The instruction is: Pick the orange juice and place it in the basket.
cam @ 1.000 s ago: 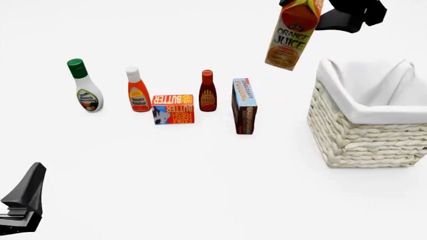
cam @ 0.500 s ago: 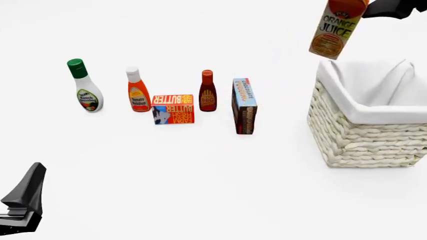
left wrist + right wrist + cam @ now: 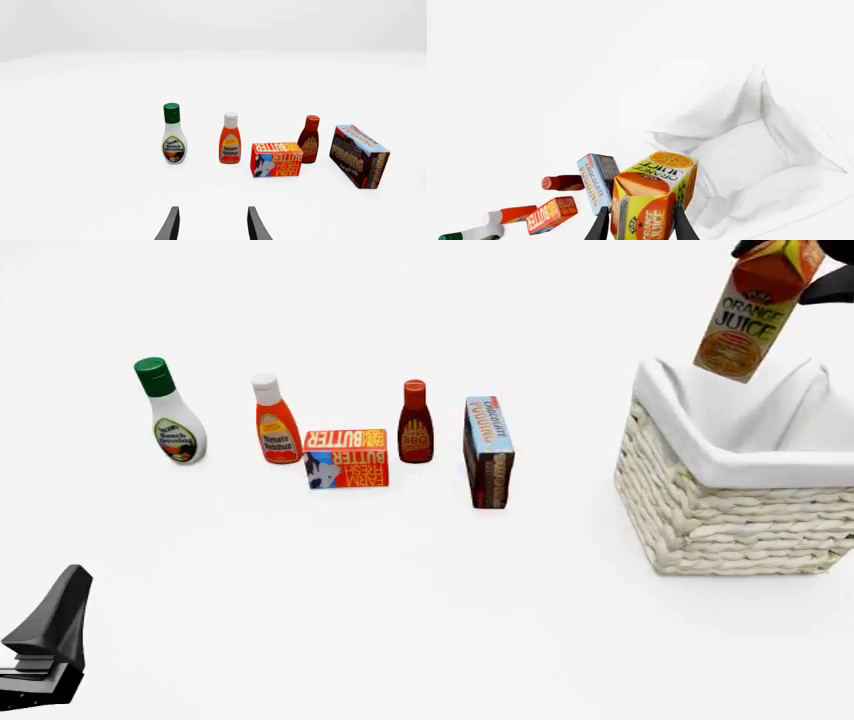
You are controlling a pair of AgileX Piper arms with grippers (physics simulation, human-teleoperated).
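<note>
The tall gable-top orange juice carton (image 3: 751, 312), orange and yellow with printed lettering, hangs tilted in the air above the far rim of the large woven off-white basket (image 3: 727, 515) with its white cloth lining. The right tool (image 3: 639, 222) pinches the carton near its gabled top, one finger on each flat side, as the right wrist view shows. I judge the carton stiff but crushable, fairly heavy if full, with smooth printed faces that could slip; the flat side panels just below the ridge look the safest hold, and the present grip sits there. The left tool (image 3: 212, 225) is spread and holds nothing, low and near the front of the tabletop, well away from the basket.

Compared with a second ago, the carton has travelled rightward from beside the basket to over its opening, keeping a similar lean. The groceries left of the basket have not moved.
</note>
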